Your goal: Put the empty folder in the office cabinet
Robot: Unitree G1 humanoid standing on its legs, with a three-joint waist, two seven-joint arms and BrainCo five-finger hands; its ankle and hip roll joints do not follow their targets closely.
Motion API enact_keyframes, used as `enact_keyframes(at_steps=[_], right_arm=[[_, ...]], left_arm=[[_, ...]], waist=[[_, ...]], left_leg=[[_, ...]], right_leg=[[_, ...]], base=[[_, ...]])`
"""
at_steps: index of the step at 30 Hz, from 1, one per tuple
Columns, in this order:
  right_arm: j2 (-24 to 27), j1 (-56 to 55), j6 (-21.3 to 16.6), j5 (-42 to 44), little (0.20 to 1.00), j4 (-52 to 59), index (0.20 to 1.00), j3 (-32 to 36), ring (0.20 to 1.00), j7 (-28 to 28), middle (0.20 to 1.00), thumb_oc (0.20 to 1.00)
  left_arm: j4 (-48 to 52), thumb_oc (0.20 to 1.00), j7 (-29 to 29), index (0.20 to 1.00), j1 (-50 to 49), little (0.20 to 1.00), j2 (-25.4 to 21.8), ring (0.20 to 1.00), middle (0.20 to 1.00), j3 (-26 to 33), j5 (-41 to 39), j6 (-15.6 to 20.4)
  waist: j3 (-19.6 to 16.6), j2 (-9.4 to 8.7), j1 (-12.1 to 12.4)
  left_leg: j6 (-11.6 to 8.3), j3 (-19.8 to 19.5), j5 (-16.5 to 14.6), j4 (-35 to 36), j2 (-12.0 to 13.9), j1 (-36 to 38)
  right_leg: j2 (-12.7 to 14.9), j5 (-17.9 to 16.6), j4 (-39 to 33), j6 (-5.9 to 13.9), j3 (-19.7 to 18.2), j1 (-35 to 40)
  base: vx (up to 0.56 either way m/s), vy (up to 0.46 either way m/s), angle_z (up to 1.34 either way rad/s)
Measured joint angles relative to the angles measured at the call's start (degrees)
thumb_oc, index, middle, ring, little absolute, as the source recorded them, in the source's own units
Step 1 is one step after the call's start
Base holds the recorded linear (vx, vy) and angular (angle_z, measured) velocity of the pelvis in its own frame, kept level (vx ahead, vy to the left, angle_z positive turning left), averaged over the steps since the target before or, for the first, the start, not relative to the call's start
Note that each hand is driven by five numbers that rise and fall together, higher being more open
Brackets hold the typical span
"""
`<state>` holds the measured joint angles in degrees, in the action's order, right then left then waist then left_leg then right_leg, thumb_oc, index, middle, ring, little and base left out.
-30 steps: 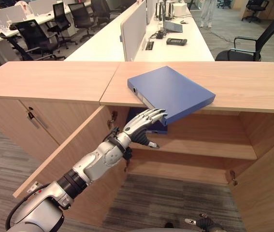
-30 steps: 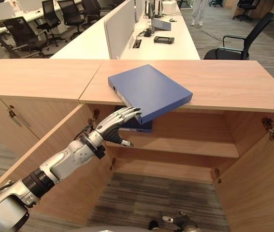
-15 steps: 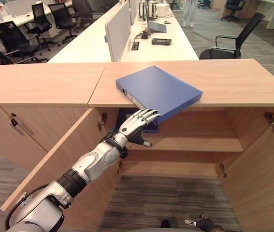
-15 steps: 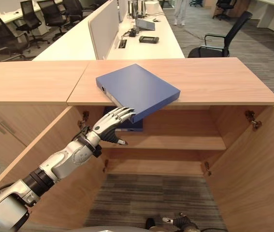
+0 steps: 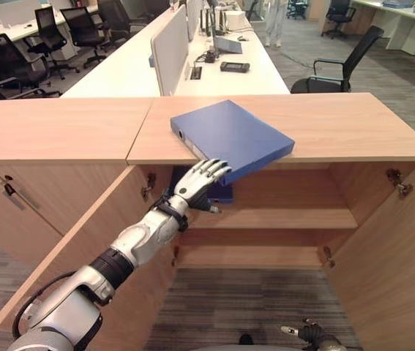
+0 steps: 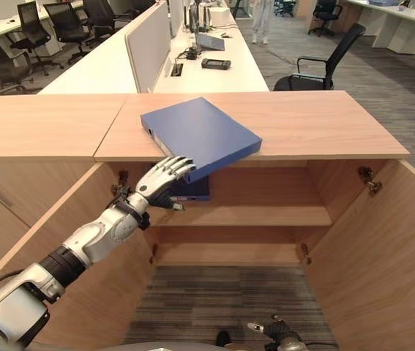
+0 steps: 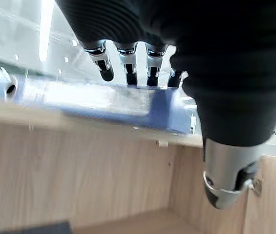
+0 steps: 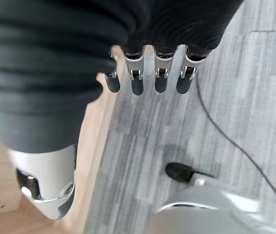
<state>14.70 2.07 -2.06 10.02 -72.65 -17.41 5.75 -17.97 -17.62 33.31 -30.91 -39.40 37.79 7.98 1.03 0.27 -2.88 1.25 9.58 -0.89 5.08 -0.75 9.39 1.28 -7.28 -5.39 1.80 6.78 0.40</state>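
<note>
1 blue folder [image 5: 230,137] lies flat on the light wood-grain top of the office cabinet [image 5: 353,124], a thick rectangular binder with a smooth matte cover and a round finger hole in its spine; its near corner juts out past the worktop edge above the open compartment. No writing can be read on it. Left hand [image 5: 199,183] reaches up from below that edge, its silver, dark-tipped fingers [image 7: 128,73] fairly straight and slightly spread, tips at the folder's near upper edge. Both doors stand open on a wooden shelf [image 5: 280,218] where a second dark blue flat object [image 5: 222,194] lies behind the hand. Right hand [image 8: 147,78] hangs low over grey striped carpet, fingers relaxed, holding nothing.
</note>
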Motion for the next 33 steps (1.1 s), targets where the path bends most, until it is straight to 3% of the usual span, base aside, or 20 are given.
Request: enact_keyframes(at_steps=[17, 23, 33], right_arm=[[-0.2, 0.0, 0.0, 0.0, 1.0, 0.0, 1.0, 0.0, 1.0, 1.0, 1.0, 1.0], [-0.3, 0.1, -0.2, 0.0, 1.0, 0.1, 1.0, -0.2, 1.0, 1.3, 1.0, 1.0], [-0.7, 0.0, -0.2, 0.0, 1.0, 0.1, 1.0, -0.5, 1.0, 1.2, 1.0, 1.0]], left_arm=[[-6.1, 1.0, -5.6, 1.0, 1.3, 1.0, 2.0, 1.0, 1.0, -0.8, 5.4, -4.5], [-9.5, 1.0, -7.6, 1.0, 4.0, 1.0, 3.6, 1.0, 1.0, -1.0, 6.5, -6.3], [-9.2, 1.0, -10.0, 1.0, 9.6, 1.0, 3.5, 1.0, 1.0, -1.0, 6.5, -8.0]], waist=[[-0.2, -0.11, -1.6], [-1.4, -0.99, -2.8], [-1.5, -0.86, -3.1]], left_leg=[[0.02, 1.4, -0.3, 0.0, 0.0, 0.8], [0.04, 2.2, -0.5, 0.0, 0.0, 0.9], [0.08, 3.3, -0.6, 0.0, -0.1, 1.0]], right_leg=[[-0.2, -0.1, 0.0, 0.11, -1.3, -0.1], [-0.4, -0.1, 0.0, 0.15, -2.2, -0.2], [-0.5, -0.4, 0.0, 0.37, -3.1, -0.3]], base=[[0.0, 0.001, -0.04], [0.01, -0.003, -0.07], [0.01, -0.002, -0.05]])
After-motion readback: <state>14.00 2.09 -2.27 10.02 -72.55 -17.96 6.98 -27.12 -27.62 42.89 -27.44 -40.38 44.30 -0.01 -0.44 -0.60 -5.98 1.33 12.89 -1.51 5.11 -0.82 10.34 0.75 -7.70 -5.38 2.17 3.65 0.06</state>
